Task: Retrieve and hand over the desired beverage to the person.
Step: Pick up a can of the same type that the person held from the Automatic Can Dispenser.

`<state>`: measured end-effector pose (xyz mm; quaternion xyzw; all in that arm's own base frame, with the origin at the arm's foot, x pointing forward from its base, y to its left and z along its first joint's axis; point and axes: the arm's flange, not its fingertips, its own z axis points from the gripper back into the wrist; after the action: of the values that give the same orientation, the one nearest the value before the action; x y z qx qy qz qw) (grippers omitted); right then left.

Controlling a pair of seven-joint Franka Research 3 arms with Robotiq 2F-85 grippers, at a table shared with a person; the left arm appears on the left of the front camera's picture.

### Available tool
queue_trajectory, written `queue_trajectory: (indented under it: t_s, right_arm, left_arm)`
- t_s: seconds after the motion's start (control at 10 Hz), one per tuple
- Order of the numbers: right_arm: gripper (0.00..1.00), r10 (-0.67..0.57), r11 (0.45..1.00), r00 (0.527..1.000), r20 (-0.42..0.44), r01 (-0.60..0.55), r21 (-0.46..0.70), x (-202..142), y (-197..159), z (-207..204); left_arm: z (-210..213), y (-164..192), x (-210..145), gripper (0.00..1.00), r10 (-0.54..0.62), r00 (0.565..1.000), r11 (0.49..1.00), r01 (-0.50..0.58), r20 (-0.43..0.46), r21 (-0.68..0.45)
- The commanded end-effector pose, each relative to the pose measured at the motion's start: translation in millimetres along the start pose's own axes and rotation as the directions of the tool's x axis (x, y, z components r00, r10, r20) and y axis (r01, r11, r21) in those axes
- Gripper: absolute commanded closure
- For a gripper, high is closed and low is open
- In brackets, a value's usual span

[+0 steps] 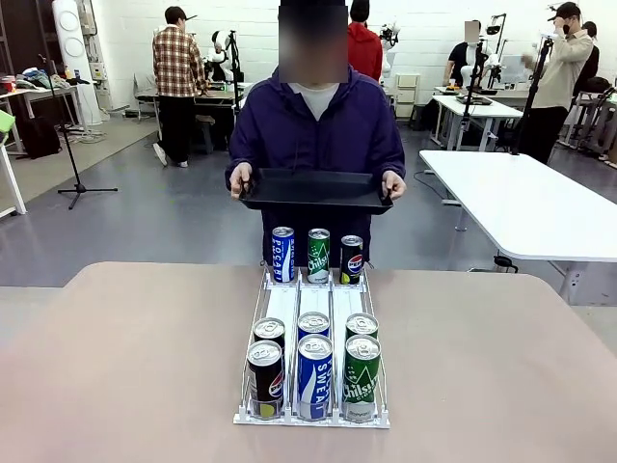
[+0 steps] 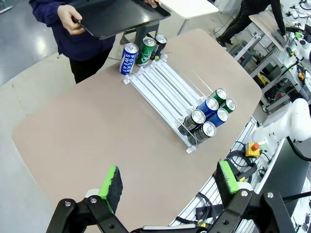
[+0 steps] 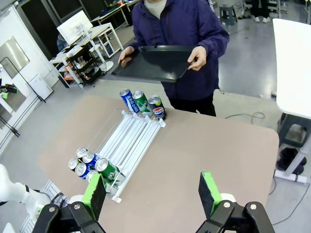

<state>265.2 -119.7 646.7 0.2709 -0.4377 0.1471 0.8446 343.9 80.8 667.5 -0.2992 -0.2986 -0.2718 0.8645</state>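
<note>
The person (image 1: 316, 125) at twelve o'clock holds the tray (image 1: 315, 189) out, likely to receive one of the cans (image 1: 315, 374); both your jaws stand spread, empty.

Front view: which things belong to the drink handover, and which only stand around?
Job: white wire can rack; blue, green and black drink cans; black plastic tray; person in purple jacket holding it.
Around: long white table at right; black tripod stand at left.

A rack (image 1: 313, 304) lies in the middle of the worktop (image 1: 125, 367), running from near to far. In its near end sit six cans (image 1: 314, 376), three in front and three right behind. At its far end three more cans (image 1: 318, 256) stand in a row. Behind the worktop stands the person (image 1: 318, 125), holding a tray (image 1: 315, 188) up behind those far cans.
</note>
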Motion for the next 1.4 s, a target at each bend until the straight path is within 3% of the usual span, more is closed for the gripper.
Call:
queue_trajectory:
  t_s: [0.0, 1.3]
  right_arm:
    - [0.0, 0.003, 1.0, 1.0, 0.013, -0.003, 0.017, 2.0, -0.6, -2.5]
    - [0.0, 0.003, 1.0, 1.0, 0.013, -0.003, 0.017, 2.0, -0.6, -2.5]
  left_arm:
    - [2.1, 1.4, 1.3, 0.0, -0.021, 1.0, 1.0, 0.021, 0.01, -0.016]
    - [2.1, 1.4, 1.3, 0.0, -0.021, 1.0, 1.0, 0.021, 0.01, -0.016]
